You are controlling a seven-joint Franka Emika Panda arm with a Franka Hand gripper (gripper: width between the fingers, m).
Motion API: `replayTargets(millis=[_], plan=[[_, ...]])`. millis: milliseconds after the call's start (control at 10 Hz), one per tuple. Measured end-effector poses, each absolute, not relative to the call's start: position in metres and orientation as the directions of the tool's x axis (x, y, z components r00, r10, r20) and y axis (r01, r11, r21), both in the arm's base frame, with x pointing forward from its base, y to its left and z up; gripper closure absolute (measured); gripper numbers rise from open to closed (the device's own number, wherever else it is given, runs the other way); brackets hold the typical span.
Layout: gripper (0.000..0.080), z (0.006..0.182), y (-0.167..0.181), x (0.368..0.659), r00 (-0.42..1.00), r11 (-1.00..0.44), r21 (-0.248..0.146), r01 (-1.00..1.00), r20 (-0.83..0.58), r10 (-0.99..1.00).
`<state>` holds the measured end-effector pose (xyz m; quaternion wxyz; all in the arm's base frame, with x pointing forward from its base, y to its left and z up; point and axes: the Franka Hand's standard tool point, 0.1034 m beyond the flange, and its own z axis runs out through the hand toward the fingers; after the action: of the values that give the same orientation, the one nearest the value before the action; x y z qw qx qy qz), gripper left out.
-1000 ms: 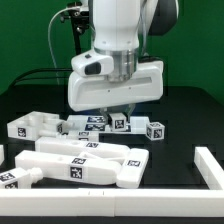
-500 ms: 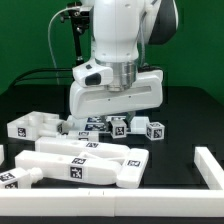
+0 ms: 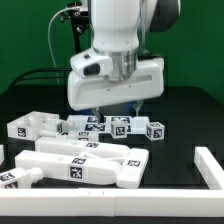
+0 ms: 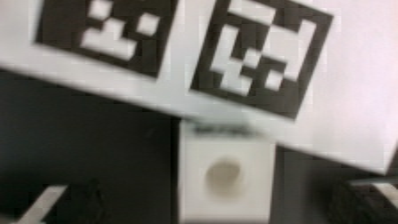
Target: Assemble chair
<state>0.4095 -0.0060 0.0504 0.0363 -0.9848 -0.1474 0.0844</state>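
The chair lies in loose white tagged pieces. In the exterior view a long flat piece (image 3: 85, 165) lies at the front, a blocky piece (image 3: 30, 126) at the left, and a row of small tagged pieces (image 3: 115, 125) behind. My gripper (image 3: 113, 112) hangs just above that row. The blurred wrist view shows a narrow white piece (image 4: 226, 175) with an oval dimple between my gripper (image 4: 217, 200) fingers. Dark gaps separate it from both fingers (image 4: 63, 205), so the gripper is open and holds nothing. Past it lies a white face (image 4: 178, 60) with two tags.
A white rail (image 3: 210, 165) runs along the exterior view's right front. Another small white piece (image 3: 4, 155) sits at the exterior view's left edge. Black cables and a stand (image 3: 70, 35) rise behind the arm. The table top is black.
The hand dipped toward the row of small pieces half a second ago and has come back up a little. It has set down a small tagged piece there and let go; the other pieces on the table have not shifted.
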Motion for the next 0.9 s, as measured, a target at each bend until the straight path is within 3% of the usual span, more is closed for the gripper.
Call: replayTargets(millis=[200,600,900], plan=[[0.0152,0.068,-0.016,0.437,0.914,-0.923,-0.118,0.365,-0.144,0.380],[0.0151,0.062,-0.019,0.437,0.898,-0.906,-0.122,0.404,-0.137,0.419],[0.0151,0.065,-0.028,0.480,0.795,-0.798,-0.105,0.593,-0.081,0.601]])
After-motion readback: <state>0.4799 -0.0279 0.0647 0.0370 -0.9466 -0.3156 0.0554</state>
